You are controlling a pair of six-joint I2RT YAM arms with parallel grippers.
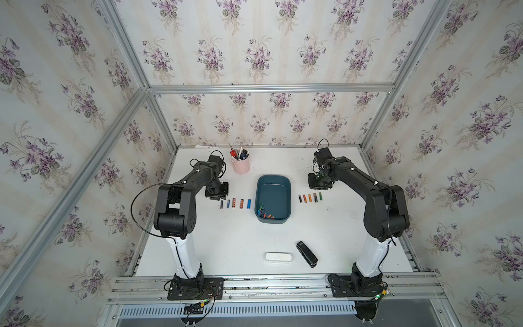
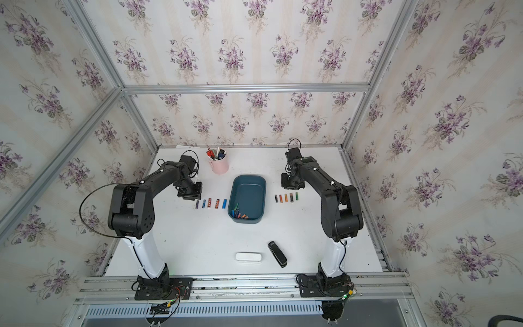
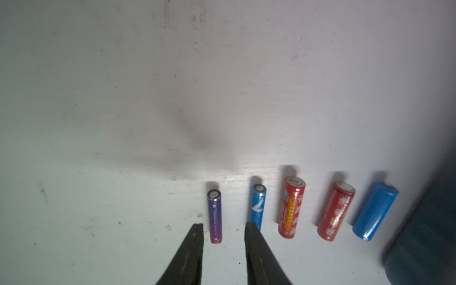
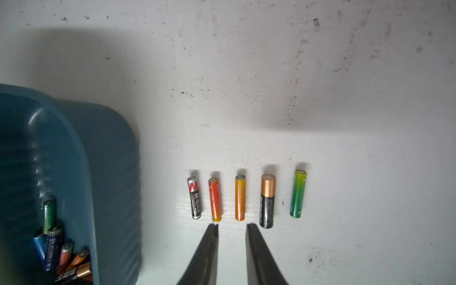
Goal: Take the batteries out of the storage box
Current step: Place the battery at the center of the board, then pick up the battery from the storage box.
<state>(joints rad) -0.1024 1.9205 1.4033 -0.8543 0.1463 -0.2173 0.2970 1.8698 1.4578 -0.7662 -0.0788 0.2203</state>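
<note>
Left pincer (image 3: 223,224): jaws parted, empty, straddling the slim purple cylindrical battery (image 3: 214,217), which lies free on the white tabletop (image 3: 123,123).
Right pincer (image 4: 232,225): narrowly parted, holding nothing.
Batteries: a mixed-colour heap (image 1: 264,214) lies in the near corner of the dark teal shallow plastic storage box (image 1: 273,192); two five-cell rows (image 1: 235,203) flank it.
Handling: probably light, rigid and slick (prone to rolling); pinch mid-barrel.
Hidden: the heap overlaps, so its count is unclear.

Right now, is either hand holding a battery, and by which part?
Nothing is held. The left hand stands open astride the purple battery, which lies on the table; the right hand is open and empty.
</note>
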